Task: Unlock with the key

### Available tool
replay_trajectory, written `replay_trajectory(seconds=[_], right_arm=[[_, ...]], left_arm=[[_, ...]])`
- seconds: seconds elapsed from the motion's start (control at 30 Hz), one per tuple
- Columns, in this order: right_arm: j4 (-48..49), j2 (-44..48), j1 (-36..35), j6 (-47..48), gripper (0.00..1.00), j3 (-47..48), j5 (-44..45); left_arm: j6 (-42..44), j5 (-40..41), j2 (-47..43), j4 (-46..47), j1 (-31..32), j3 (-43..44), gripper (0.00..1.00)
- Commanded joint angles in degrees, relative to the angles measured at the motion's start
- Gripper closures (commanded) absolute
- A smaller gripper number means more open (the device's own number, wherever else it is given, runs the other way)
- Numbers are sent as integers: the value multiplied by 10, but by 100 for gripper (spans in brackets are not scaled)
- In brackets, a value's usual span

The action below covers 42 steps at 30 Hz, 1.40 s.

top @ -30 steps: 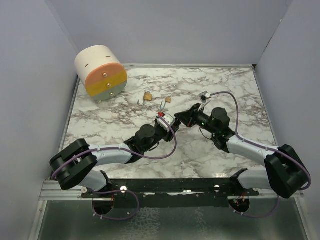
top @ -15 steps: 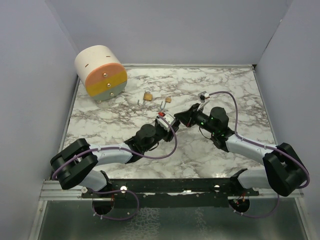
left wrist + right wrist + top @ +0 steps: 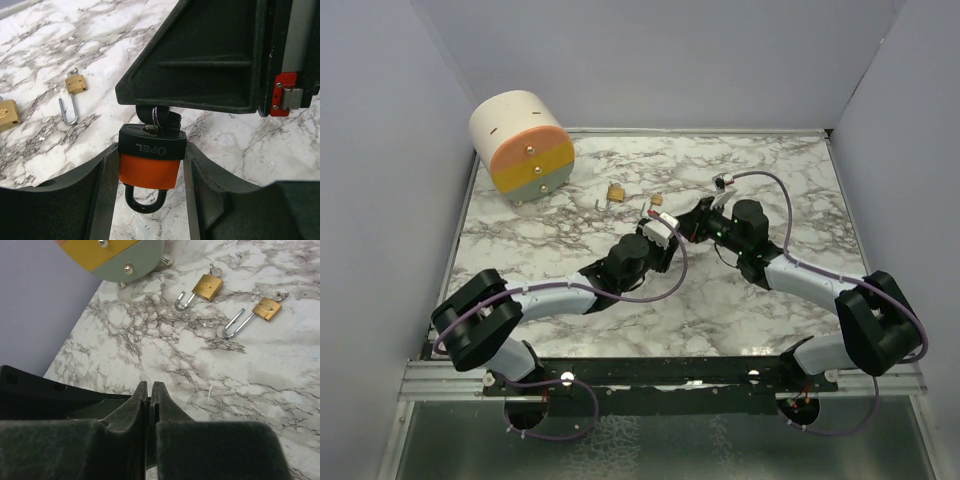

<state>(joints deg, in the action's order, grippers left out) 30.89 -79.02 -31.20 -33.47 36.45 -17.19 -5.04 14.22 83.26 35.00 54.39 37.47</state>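
Observation:
My left gripper point(image 3: 147, 162) is shut on an orange padlock point(image 3: 149, 171) with a black top and a black shackle, held between both fingers above the marble table point(image 3: 260, 145). A key point(image 3: 159, 119) with a small ring sits in the padlock's keyhole. My right gripper point(image 3: 200, 65) meets it from above, and its tips cover the key's black head. In the right wrist view the right gripper point(image 3: 150, 386) is shut, with the key hidden between its pads. In the top view the left gripper point(image 3: 663, 228) and the right gripper point(image 3: 686, 224) meet at mid-table.
Two brass padlocks with open shackles lie just beyond the grippers, one point(image 3: 616, 192) to the left and one point(image 3: 657, 200) nearer; both also show in the right wrist view point(image 3: 207, 287) point(image 3: 266, 308). A round drawer unit point(image 3: 520, 145) stands at the back left.
Both grippers, still joined at the padlock and key, have moved a little farther from the bases, toward the brass padlocks. The left arm has stretched out.

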Motion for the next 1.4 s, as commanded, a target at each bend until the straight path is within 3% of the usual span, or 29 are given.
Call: replay_trajectory(seconds=[0.0, 0.27, 0.53, 0.87, 1.0, 1.07, 1.37], right_arm=[[-81, -47, -5, -38, 99, 16, -18], [-150, -97, -4, -63, 99, 69, -11], [-185, -136, -4, -77, 99, 109, -26], [-178, -132, -2, -86, 99, 110, -23], [-157, -103, 21, -88, 70, 92, -7], [-158, -87, 42, -84, 60, 86, 0], [-218, -21, 119, 8, 53, 81, 40]], left_arm=[[-31, 26, 18, -4, 4, 82, 100], [-63, 100, 37, -83, 3, 133, 100], [-82, 122, 75, -132, 5, 163, 100], [-98, 148, 98, -162, 8, 185, 100], [-111, 147, 102, -179, 4, 183, 100], [-121, 149, 108, -194, 0, 183, 100], [-175, 149, 118, -259, -25, 190, 100]])
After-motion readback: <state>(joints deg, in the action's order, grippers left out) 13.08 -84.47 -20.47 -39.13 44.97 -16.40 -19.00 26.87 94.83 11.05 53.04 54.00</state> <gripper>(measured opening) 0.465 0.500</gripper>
